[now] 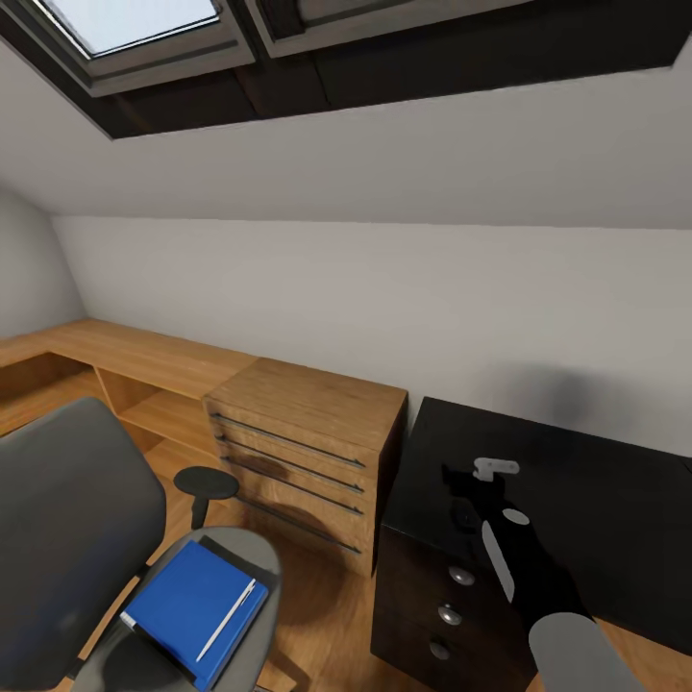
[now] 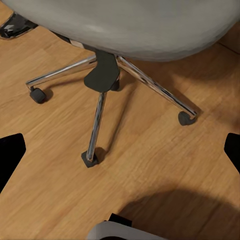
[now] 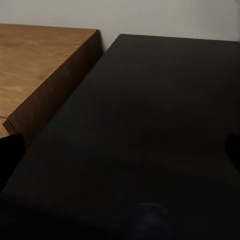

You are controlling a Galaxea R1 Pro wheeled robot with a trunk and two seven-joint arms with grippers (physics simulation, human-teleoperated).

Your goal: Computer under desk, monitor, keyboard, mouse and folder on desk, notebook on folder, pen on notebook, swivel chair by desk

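The swivel chair (image 1: 77, 509) stands at the lower left, its grey seat carrying the blue folder (image 1: 187, 601) with the pale pen (image 1: 227, 619) lying on top. The black desk (image 1: 596, 500) with its knobbed drawer unit is at the right. My right gripper (image 1: 459, 485) hovers low over the desk's near left corner; the right wrist view has its fingertips (image 3: 11, 155) far apart above the bare black top (image 3: 145, 125), so it is open. My left gripper (image 2: 120, 155) is open above the wooden floor, facing the chair's chrome base (image 2: 102, 75). Computer, monitor, keyboard, mouse and notebook are out of view.
A light wooden chest of drawers (image 1: 308, 452) stands between chair and desk, a narrow gap from the desk's left side. A low wooden shelf unit (image 1: 125, 360) runs along the wall to the left. The white wall slopes up to a skylight (image 1: 135, 24).
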